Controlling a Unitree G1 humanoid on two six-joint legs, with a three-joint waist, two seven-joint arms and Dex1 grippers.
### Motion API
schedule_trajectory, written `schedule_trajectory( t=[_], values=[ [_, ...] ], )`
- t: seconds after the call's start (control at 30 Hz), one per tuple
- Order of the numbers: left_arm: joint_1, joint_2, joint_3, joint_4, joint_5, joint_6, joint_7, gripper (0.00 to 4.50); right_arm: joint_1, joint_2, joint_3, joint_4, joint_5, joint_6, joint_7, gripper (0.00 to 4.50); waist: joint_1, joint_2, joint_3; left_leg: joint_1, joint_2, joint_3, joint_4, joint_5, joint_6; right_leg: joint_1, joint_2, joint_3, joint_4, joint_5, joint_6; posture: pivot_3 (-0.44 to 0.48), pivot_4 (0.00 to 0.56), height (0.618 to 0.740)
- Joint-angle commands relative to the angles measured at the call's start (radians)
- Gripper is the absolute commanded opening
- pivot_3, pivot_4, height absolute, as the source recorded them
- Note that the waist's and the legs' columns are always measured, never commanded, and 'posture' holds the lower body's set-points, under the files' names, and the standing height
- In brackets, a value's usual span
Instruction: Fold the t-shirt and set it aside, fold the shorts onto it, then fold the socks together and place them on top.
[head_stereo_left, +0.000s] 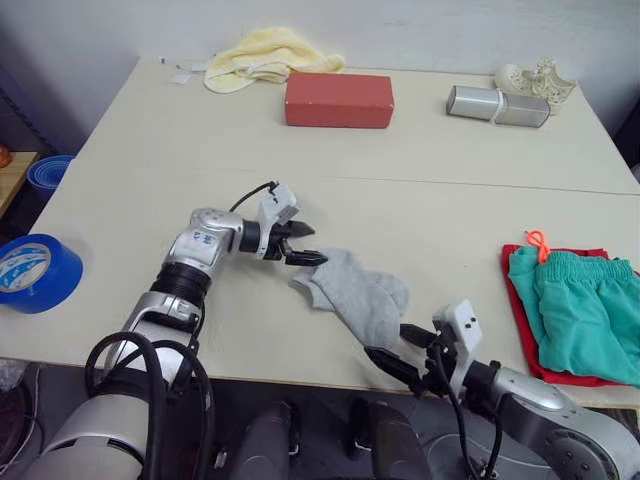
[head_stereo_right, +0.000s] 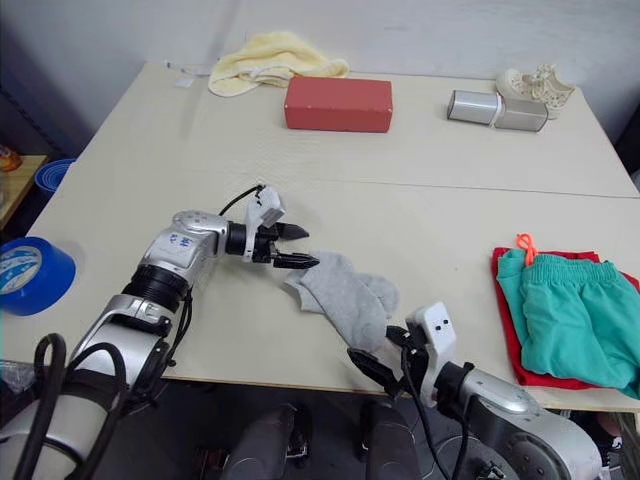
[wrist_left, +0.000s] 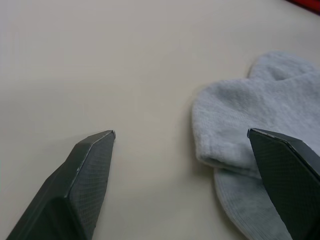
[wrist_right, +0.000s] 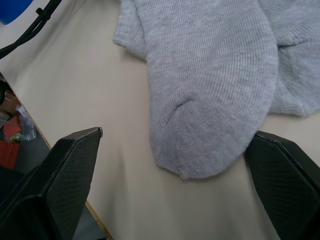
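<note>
The socks, one overlapping the other, lie flat on the pale surface between the two grippers. The left gripper hovers at their cuff end, fingers spread wide and holding nothing. The right gripper sits at the toe end near the surface's front edge, also wide open and empty. Beyond the right gripper, the teal shorts rest folded on the red t-shirt.
</note>
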Motion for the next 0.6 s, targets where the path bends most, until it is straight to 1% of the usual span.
schedule_trajectory(
  t=[0.03, 0.17, 0.2, 0.27, 0.33, 0.43, 0.6],
  values=[
    [-0.026, -0.032, -0.001, 0.016, 0.025, 0.004, -0.012, 4.46, -0.021, 0.013, 0.025, 0.026, -0.015, 0.021, -0.008, 4.50, 0.000, 0.000, 0.000, 0.000, 0.000, 0.000, 0.000, 0.000, 0.000, 0.000, 0.000, 0.000, 0.000, 0.000, 0.000, 0.000, 0.150, 0.740],
    [-0.023, -0.047, -0.006, 0.013, 0.033, 0.033, -0.052, 4.46, -0.031, 0.021, 0.034, 0.037, -0.031, 0.031, -0.020, 4.50, -0.001, -0.001, 0.000, 0.000, 0.000, 0.000, 0.000, 0.002, -0.003, 0.000, 0.000, 0.000, 0.000, 0.000, 0.000, 0.000, 0.150, 0.740],
    [-0.017, -0.051, -0.010, 0.005, 0.036, 0.044, -0.061, 4.06, -0.029, 0.021, 0.039, 0.036, -0.038, 0.031, -0.020, 4.50, -0.001, -0.001, -0.001, 0.000, 0.000, 0.000, 0.000, 0.002, -0.003, 0.000, 0.001, 0.000, 0.000, 0.000, 0.000, 0.000, 0.150, 0.740],
    [-0.009, -0.053, -0.015, -0.007, 0.043, 0.055, -0.070, 3.60, -0.027, 0.022, 0.042, 0.034, -0.049, 0.027, -0.018, 4.50, -0.001, -0.002, -0.001, 0.000, 0.000, 0.000, 0.001, 0.002, -0.003, 0.001, 0.001, 0.000, 0.000, 0.000, 0.000, 0.000, 0.150, 0.740],
    [0.001, -0.054, -0.018, -0.014, 0.054, 0.051, -0.071, 2.96, -0.024, 0.031, 0.036, 0.036, -0.049, 0.023, -0.021, 4.50, -0.001, -0.003, -0.002, 0.000, 0.000, 0.000, 0.001, 0.001, -0.001, 0.001, 0.000, 0.000, 0.000, 0.000, 0.000, 0.000, 0.150, 0.740],
    [0.012, -0.061, -0.005, -0.026, 0.052, 0.056, -0.065, 1.95, -0.027, 0.034, 0.029, 0.043, -0.068, 0.004, -0.014, 3.86, -0.001, -0.003, -0.002, 0.000, 0.000, 0.000, 0.001, 0.001, -0.001, 0.001, 0.000, 0.000, 0.000, 0.000, 0.000, 0.000, 0.150, 0.740],
    [0.032, -0.064, 0.027, -0.061, 0.039, 0.055, -0.049, 0.29, -0.045, 0.040, 0.019, 0.071, -0.097, -0.023, 0.001, 2.05, -0.001, -0.003, -0.002, 0.000, 0.000, 0.000, 0.001, 0.002, -0.004, 0.001, 0.000, 0.000, 0.000, 0.000, 0.000, 0.000, 0.150, 0.740]
  ],
)
